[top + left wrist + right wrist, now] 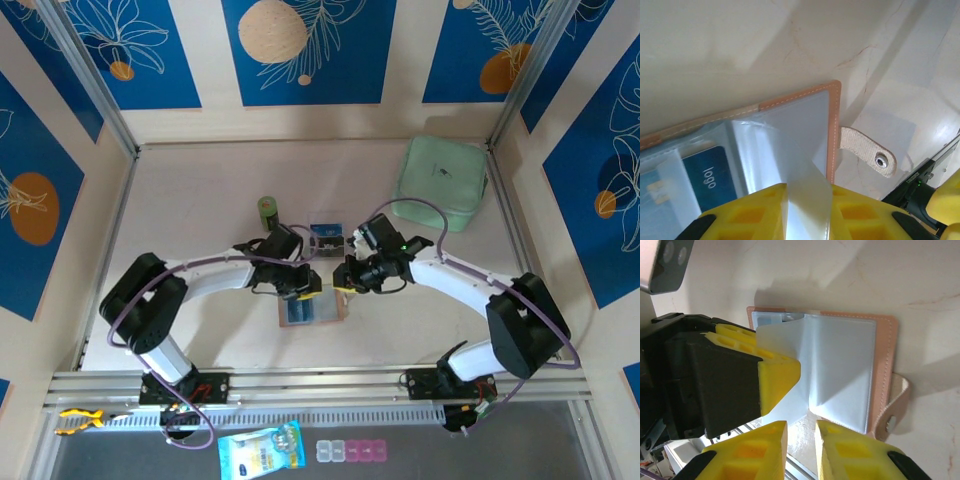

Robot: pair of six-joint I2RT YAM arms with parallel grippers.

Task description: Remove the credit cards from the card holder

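Tan-pink card holder [885, 340] spread open on table [920, 280]; translucent sleeve [840, 365] raised, clamped in left gripper [807, 200]; blue credit card [710, 175] pocketed beneath; right gripper [801, 440] narrowly parted, empty.

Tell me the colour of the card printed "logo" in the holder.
Dark blue, white print; the card shows best in the left wrist view.

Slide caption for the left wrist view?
Left end effector holds a clear sleeve of the open card holder; blue card pocketed.
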